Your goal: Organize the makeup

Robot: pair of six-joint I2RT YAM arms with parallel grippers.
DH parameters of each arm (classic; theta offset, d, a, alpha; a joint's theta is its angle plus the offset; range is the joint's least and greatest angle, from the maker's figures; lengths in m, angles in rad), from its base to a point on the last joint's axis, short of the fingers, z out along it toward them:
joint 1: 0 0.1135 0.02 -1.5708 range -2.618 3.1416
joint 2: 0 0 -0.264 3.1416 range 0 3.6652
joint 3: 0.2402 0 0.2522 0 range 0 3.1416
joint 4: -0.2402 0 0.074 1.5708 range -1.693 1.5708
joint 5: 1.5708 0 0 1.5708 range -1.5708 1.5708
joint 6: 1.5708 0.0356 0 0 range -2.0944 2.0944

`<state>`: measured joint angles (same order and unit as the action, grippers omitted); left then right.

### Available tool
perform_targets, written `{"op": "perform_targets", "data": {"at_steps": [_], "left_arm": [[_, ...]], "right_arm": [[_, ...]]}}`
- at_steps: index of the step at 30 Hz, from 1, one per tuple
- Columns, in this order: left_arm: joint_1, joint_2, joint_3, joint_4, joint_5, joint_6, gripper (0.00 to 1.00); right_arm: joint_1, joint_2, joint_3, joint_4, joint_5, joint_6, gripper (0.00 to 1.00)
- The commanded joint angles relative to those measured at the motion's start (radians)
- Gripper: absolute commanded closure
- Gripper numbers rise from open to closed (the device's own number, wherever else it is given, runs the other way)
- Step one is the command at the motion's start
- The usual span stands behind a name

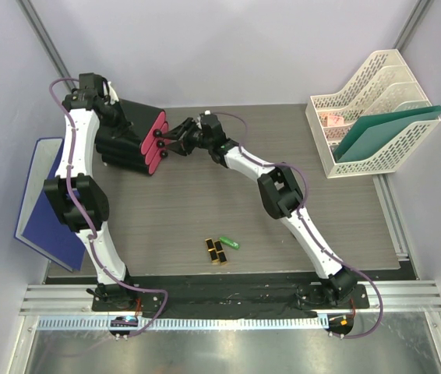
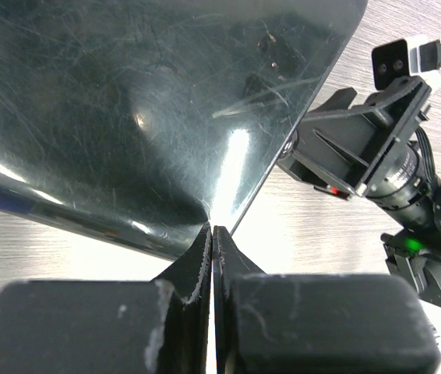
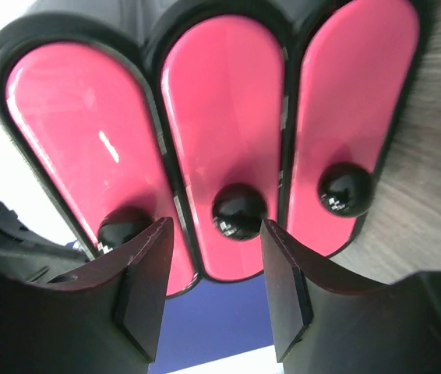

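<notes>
Two black-and-gold lipsticks [image 1: 216, 251] and a green tube [image 1: 229, 242] lie on the table near the front, far from both grippers. The black box with pink drawers [image 1: 131, 139] stands at the back left. My left gripper [image 2: 213, 231] is shut with nothing in it, its tips at the box's glossy black top. In the top view that left gripper [image 1: 119, 118] sits over the box's top. My right gripper [image 3: 214, 226] is open, facing the three pink drawer fronts. The middle drawer's black knob [image 3: 239, 210] sits just beyond the gap between its fingertips. From above, the right gripper [image 1: 175, 139] is at the drawers.
A white mesh file rack [image 1: 361, 105] holding a green folder [image 1: 384, 132] stands at the back right. A blue board [image 1: 45, 199] leans off the table's left edge beside the left arm.
</notes>
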<state>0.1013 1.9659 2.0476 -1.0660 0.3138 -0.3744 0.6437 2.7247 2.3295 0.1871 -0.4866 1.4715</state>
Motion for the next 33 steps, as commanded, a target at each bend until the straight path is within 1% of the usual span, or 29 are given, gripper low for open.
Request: {"op": "perform_targets", "data": {"at_steps": [1, 9, 16, 23, 26, 27, 28, 29, 31, 33], "left_arm": [[0.002, -0.018, 0.04, -0.003, -0.004, 0.025, 1.0], [0.005, -0.013, 0.04, -0.005, -0.004, 0.025, 1.0], [0.005, -0.012, 0.036, -0.006, -0.005, 0.026, 1.0], [0.006, -0.012, 0.034, -0.006, -0.007, 0.028, 1.0], [0.005, -0.013, 0.033, -0.008, -0.008, 0.029, 1.0], [0.005, -0.013, 0.033, -0.009, -0.007, 0.029, 1.0], [0.006, -0.013, 0.033, -0.009, -0.008, 0.029, 1.0], [0.006, -0.013, 0.033, -0.008, -0.01, 0.029, 1.0], [0.006, -0.015, 0.029, -0.009, -0.009, 0.029, 1.0], [0.005, -0.016, 0.031, -0.008, -0.008, 0.029, 1.0]], "right_arm": [[0.002, 0.018, 0.057, 0.035, 0.023, 0.029, 0.47], [0.007, 0.03, 0.045, 0.037, 0.028, 0.03, 0.5], [0.025, 0.081, 0.109, 0.026, 0.037, 0.058, 0.53], [0.042, 0.096, 0.114, 0.025, 0.051, 0.061, 0.56], [0.04, 0.107, 0.126, 0.025, 0.057, 0.069, 0.65], [0.042, 0.109, 0.128, 0.025, 0.056, 0.07, 0.72], [0.042, 0.109, 0.129, 0.026, 0.054, 0.072, 0.78], [0.043, 0.109, 0.128, 0.023, 0.048, 0.07, 0.88], [0.045, 0.106, 0.126, 0.015, 0.042, 0.056, 0.98], [0.047, 0.087, 0.12, -0.011, 0.034, 0.02, 0.99]]}}
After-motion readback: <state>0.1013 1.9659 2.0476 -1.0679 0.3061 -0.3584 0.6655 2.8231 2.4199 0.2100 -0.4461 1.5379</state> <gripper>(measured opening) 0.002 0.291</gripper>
